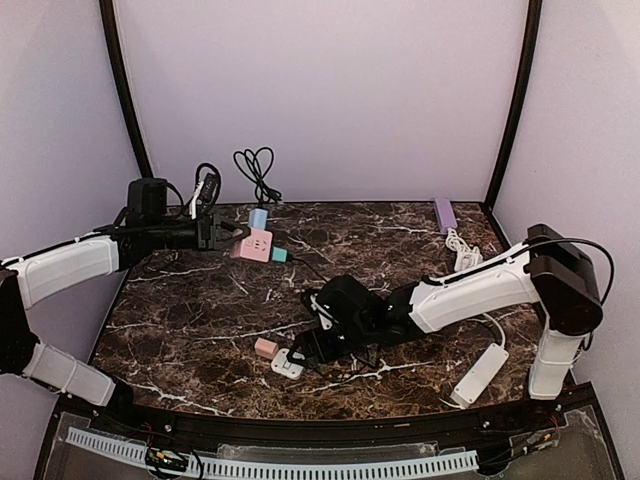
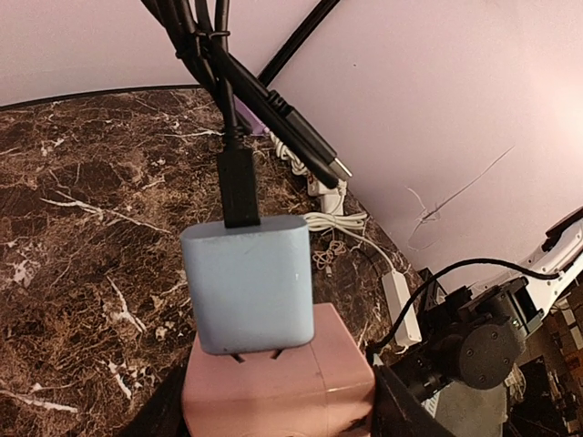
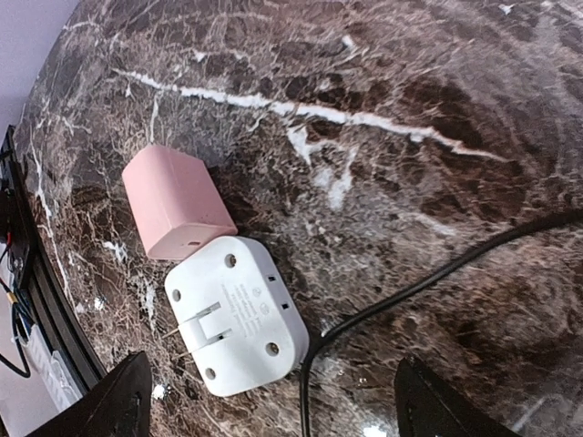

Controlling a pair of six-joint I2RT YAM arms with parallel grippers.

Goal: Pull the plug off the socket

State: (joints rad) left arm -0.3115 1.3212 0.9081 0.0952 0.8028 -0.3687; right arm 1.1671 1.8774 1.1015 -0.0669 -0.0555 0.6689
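Note:
The pink cube socket (image 1: 254, 245) is at the back left, between the fingers of my left gripper (image 1: 228, 237), which is shut on it. A light blue plug (image 1: 258, 218) with a black cable sits in its top face, and a teal plug (image 1: 280, 255) in its right side. In the left wrist view the blue plug (image 2: 248, 282) stands seated in the socket (image 2: 301, 387), with dark fingers (image 2: 401, 411) on either side. My right gripper (image 1: 303, 350) is open and empty over a white adapter (image 3: 237, 314) and a small flat pink block (image 3: 176, 200).
A long white power strip (image 1: 480, 372) lies at the front right. A purple block (image 1: 444, 213) and a coiled white cord (image 1: 460, 247) are at the back right. A black cable (image 3: 410, 291) runs across the marble under my right gripper. Black cables (image 1: 255, 170) hang at the back.

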